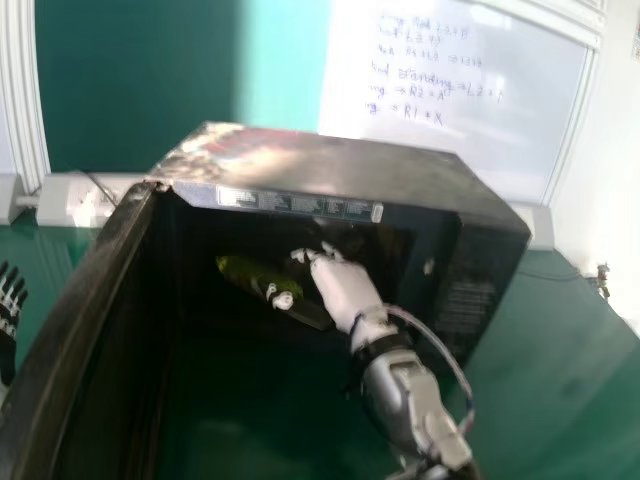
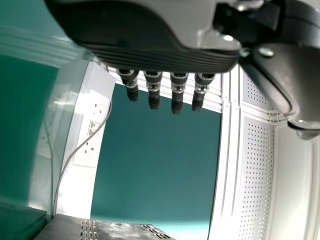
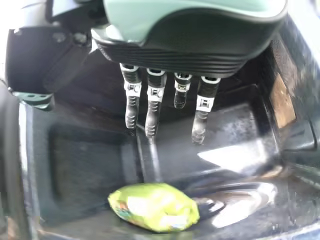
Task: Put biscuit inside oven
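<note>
With twelve o'clock straight ahead of the robot, the black oven [image 1: 485, 270] stands at twelve on the green table [image 1: 570, 370], its mouth facing the robot. Its open door [image 1: 80, 310] runs from the mouth's ten o'clock side down towards seven. The right arm [image 1: 405, 395] comes in from about five o'clock, and the right hand [image 1: 345, 290] is within the oven. In the right wrist view that right hand [image 3: 175, 55] is released, with nothing in its grasp: its fingers [image 3: 152, 112] extend nearly straight, apart from the packet. The green biscuit packet [image 1: 240, 270] is inside the oven, near the hand, about nine o'clock from it in the head view, lying on a dark, shiny surface. The left hand [image 1: 9, 315] is outside, beyond the door towards nine o'clock; it is relaxed and empty, fingers extended. Behind the oven, a dark green board [image 1: 135, 80] fills the eleven o'clock side and a whiteboard [image 1: 500, 120] with handwriting stands towards one. A plug [image 1: 602, 278] sits on the table's far edge, towards two o'clock.
</note>
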### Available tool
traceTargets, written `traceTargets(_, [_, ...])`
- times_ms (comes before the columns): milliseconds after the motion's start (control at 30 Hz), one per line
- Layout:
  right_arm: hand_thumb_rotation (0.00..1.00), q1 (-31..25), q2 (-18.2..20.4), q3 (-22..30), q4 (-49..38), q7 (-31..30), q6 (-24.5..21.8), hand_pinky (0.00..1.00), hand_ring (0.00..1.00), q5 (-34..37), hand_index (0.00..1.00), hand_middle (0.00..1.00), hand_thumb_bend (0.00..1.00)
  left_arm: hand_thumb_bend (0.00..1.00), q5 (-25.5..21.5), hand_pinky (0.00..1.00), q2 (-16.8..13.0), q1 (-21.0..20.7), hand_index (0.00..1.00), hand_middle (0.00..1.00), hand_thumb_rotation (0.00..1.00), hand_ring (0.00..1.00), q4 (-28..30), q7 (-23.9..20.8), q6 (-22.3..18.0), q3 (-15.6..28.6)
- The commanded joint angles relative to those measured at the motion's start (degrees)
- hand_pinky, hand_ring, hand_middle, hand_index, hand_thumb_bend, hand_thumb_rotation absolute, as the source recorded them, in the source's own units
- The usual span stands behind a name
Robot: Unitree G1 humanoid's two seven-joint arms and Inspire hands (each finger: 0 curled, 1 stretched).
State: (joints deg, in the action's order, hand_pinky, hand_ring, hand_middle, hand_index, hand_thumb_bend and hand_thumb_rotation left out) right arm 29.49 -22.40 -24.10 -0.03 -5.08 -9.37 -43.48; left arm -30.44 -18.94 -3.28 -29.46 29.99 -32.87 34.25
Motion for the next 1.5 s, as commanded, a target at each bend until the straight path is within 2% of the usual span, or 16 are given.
traceTargets(0, [0.52,-2.3,-0.9,1.5,-4.0,-1.6,-0.4,0.68,0.74,-0.5,0.8,0.78,0.79,0.7,-0.4,0.75,0.9,0.7,0.81,0.78,0.63,0.79,-1.5,0.1,-0.1,0.1])
traceTargets(200, [0.53,-7.2,-1.8,4.1,-11.6,-4.1,-0.3,0.68,0.74,-0.6,0.8,0.78,0.79,0.7,-0.7,0.75,0.7,0.0,0.8,0.78,0.62,0.78,-2.9,0.9,-0.6,0.4])
traceTargets(433, [0.5,-13.2,-2.1,8.6,-17.5,-4.0,2.8,0.66,0.74,3.0,0.8,0.78,0.79,0.72,-0.3,0.74,0.6,-0.1,0.79,0.77,0.62,0.77,-3.0,0.5,-0.4,0.4])
traceTargets(567, [0.46,-16.2,-2.3,11.3,-19.9,-4.2,5.3,0.64,0.73,6.3,0.8,0.78,0.79,0.72,-0.6,0.74,0.7,-0.1,0.79,0.77,0.61,0.77,-2.8,0.6,-0.3,0.3])
traceTargets(667, [0.5,-18.4,-2.4,13.5,-21.4,-4.7,6.9,0.65,0.74,9.5,0.81,0.78,0.8,0.72,-0.7,0.74,0.7,-0.1,0.8,0.77,0.61,0.77,-2.8,0.8,-0.2,0.3])
traceTargets(900, [0.5,-23.7,-2.0,19.0,-22.9,-5.0,11.2,0.68,0.74,17.8,0.81,0.77,0.82,0.7,-0.7,0.75,0.4,-0.2,0.8,0.77,0.62,0.78,-3.2,1.1,-0.4,0.4])
traceTargets(1167, [0.55,-28.1,-1.5,24.4,-19.5,-3.6,20.7,0.67,0.74,26.5,0.81,0.77,0.82,0.73,-1.0,0.75,-0.1,-0.7,0.8,0.77,0.61,0.78,-4.2,1.6,0.1,0.6])
traceTargets(1267, [0.59,-29.3,-0.3,26.0,-18.7,-2.5,22.7,0.67,0.75,28.5,0.8,0.77,0.84,0.74,-0.6,0.74,-0.1,-0.6,0.79,0.77,0.61,0.77,-4.0,0.9,0.0,0.6])
traceTargets(1467, [0.6,-32.0,3.6,28.8,-19.4,1.1,24.3,0.65,0.72,30.8,0.77,0.73,0.85,0.72,-0.7,0.74,0.0,-0.3,0.79,0.77,0.61,0.77,-3.3,0.8,0.3,0.5])
